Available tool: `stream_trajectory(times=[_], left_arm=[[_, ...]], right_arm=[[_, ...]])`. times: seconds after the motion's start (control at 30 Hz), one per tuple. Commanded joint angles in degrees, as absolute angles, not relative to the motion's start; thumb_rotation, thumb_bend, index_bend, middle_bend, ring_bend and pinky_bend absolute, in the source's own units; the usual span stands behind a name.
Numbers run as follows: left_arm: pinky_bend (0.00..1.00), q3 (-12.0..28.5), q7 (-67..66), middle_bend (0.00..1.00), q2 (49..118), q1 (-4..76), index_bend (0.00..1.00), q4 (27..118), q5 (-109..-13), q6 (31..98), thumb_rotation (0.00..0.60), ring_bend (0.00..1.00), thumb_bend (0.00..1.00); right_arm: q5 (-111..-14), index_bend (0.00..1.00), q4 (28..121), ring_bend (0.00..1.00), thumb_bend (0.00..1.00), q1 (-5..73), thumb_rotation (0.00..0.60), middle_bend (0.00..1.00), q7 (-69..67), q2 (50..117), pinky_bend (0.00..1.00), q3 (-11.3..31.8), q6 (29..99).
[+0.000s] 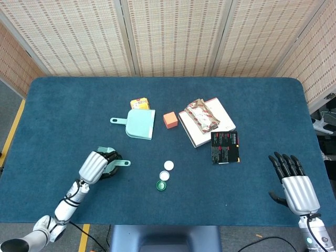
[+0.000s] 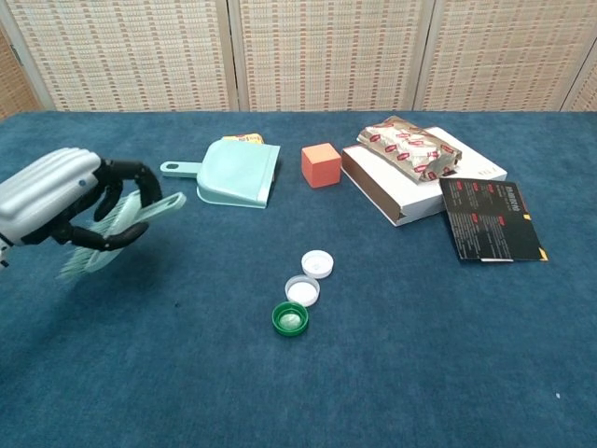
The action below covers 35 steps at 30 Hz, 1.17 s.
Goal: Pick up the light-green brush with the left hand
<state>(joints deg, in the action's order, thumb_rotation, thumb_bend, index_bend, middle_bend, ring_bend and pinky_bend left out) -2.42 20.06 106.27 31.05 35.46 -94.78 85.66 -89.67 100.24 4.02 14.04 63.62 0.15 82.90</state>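
Observation:
My left hand [image 2: 65,198] grips the light-green brush [image 2: 117,222] and holds it above the blue table at the left, its handle tip pointing right and its pale bristles to the lower left. In the head view the left hand [image 1: 96,166] is at the lower left with the brush handle [image 1: 121,163] sticking out to the right. My right hand [image 1: 294,184] is at the table's near right corner, fingers spread, holding nothing; the chest view does not show it.
A light-green dustpan [image 2: 233,173], an orange cube [image 2: 321,164], a white box [image 2: 420,187] with a snack pack [image 2: 412,146] on it, and a black card [image 2: 489,231] lie across the far half. Three bottle caps [image 2: 300,292] sit mid-table.

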Motion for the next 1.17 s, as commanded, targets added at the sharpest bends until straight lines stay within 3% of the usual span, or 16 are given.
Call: stream_trajectory(times=[0.03,0.1,0.2,0.37,0.47,0.6,0.7,0.8,0.87,0.97,1.17], left_arm=[[0.86,-4.52,11.72,0.76,100.43,28.64,0.58,44.31,-92.53,77.96,0.6,0.73,0.59],[0.86,-4.42,8.29,0.66,98.91,28.75,0.49,48.35,-91.36,74.82,0.6,0.74,0.51],[0.87,-3.76,4.32,0.37,97.54,28.98,0.27,53.15,-89.63,71.49,0.6,0.74,0.42],[0.89,-2.54,0.68,0.05,95.98,29.08,0.01,58.95,-88.08,69.53,0.6,0.74,0.35],[0.89,-1.96,-0.33,0.0,95.29,28.65,0.0,61.4,-88.35,70.94,0.6,0.71,0.34],[0.88,-1.9,0.54,0.0,92.28,27.18,0.0,66.44,-90.55,75.98,0.6,0.66,0.34],[0.78,-3.04,2.4,0.0,86.73,24.18,0.0,73.55,-93.33,82.84,0.6,0.51,0.33],[0.5,-6.6,3.3,0.0,79.51,18.85,0.0,79.37,-95.79,90.03,0.6,0.15,0.33],[0.27,-8.67,2.91,0.0,76.08,14.23,0.0,79.93,-95.59,94.64,0.6,0.01,0.34],[0.09,-9.89,3.41,0.0,73.89,10.22,0.0,78.38,-93.23,96.05,0.6,0.0,0.36],[0.04,-9.13,4.85,0.0,71.42,9.15,0.0,79.12,-93.38,95.61,0.6,0.0,0.37]], right_arm=[[-89.84,0.0,100.28,0.0,0.1,4.07,0.6,0.0,14.12,63.69,0.0,0.0,82.76],[-89.99,0.0,100.32,0.0,0.1,4.05,0.6,0.0,13.98,63.6,0.0,-0.09,82.78],[-90.28,0.0,100.37,0.0,0.1,3.89,0.6,0.0,13.54,63.36,0.0,-0.19,83.14],[-90.81,0.0,100.49,0.0,0.1,3.46,0.6,0.0,12.86,62.87,0.0,-0.38,83.97],[-91.19,0.0,100.59,0.0,0.1,3.25,0.6,0.0,12.74,62.67,0.0,-0.6,84.26],[-91.76,0.0,100.68,0.0,0.1,3.08,0.6,0.0,12.84,62.56,0.0,-0.94,84.39],[-91.75,0.0,100.75,0.0,0.1,3.13,0.6,0.0,13.28,62.53,0.0,-1.21,83.85],[-91.21,0.0,100.92,0.0,0.1,3.33,0.6,0.0,14.17,62.52,0.0,-1.46,82.76],[-90.83,0.0,101.18,0.0,0.1,3.38,0.6,0.0,15.18,62.6,0.0,-1.55,82.26],[-90.66,0.0,101.65,0.0,0.1,3.18,0.6,0.0,16.54,62.96,0.0,-1.66,82.29],[-91.35,0.0,101.88,0.0,0.1,2.9,0.6,0.0,17.78,63.57,0.0,-2.09,82.52]])
